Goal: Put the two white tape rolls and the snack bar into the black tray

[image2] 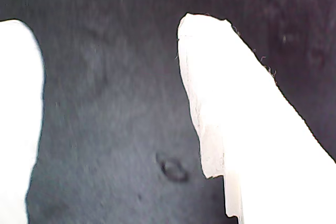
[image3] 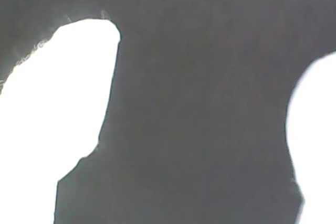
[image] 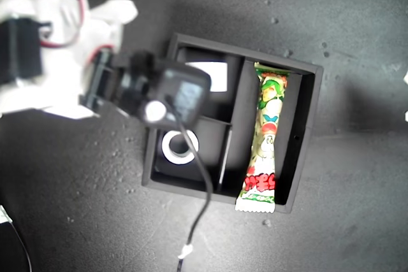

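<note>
My first end effector (image2: 110,114) and my second end effector (image3: 202,114) both stand spread apart with nothing between their white fingers, over dark, matte, speckled tabletop (image: 357,30). The square black tray (image: 306,132) holds the glossy crimped snack bar (image: 264,144) in its long compartment and one white tape roll (image: 178,146) in each small compartment.
</note>
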You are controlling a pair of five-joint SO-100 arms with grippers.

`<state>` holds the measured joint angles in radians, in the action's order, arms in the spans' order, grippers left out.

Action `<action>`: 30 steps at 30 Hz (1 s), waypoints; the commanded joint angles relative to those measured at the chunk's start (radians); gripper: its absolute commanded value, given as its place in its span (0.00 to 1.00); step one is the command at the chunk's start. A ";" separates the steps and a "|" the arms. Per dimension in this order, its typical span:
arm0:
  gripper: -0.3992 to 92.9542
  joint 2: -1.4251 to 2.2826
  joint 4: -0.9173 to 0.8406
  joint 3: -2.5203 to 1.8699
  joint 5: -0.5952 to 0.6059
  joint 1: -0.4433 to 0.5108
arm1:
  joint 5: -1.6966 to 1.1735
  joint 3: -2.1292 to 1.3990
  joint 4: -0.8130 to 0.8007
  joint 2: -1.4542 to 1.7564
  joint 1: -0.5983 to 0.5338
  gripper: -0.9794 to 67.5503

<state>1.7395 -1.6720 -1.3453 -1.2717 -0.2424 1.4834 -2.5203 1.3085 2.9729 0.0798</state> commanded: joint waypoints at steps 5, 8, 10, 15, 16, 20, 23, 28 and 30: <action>0.02 0.715 0.503 -0.879 0.032 -0.015 | 0.003 -0.302 -0.038 0.379 -0.052 0.01; 0.01 0.851 0.555 -1.058 0.006 0.006 | -0.021 -0.359 -0.046 0.379 -0.049 0.01; 0.01 0.939 0.598 -1.169 -0.002 0.020 | -0.041 -0.394 -0.060 0.379 -0.046 0.01; 0.01 1.092 0.607 -1.330 0.015 0.028 | -0.081 -0.518 -0.144 0.379 -0.051 0.01; 0.01 1.098 0.614 -1.353 0.015 0.035 | -0.089 -0.540 -0.155 0.379 -0.051 0.01; 0.00 1.114 0.666 -1.482 -0.009 0.046 | -0.100 -0.603 -0.167 0.379 -0.038 0.01; 0.00 1.187 0.712 -1.597 -0.034 0.058 | -0.094 -0.603 -0.112 0.379 -0.006 0.01; 0.00 1.571 0.518 -1.746 -0.071 0.051 | 0.017 -0.603 0.032 0.376 0.049 0.01; 0.00 1.605 0.456 -1.767 -0.114 0.041 | 0.020 -0.603 0.034 0.367 0.054 0.01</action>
<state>3.2336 -1.1321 -3.0680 -1.3361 -0.1979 1.4772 -3.1124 1.3192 3.3441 0.1258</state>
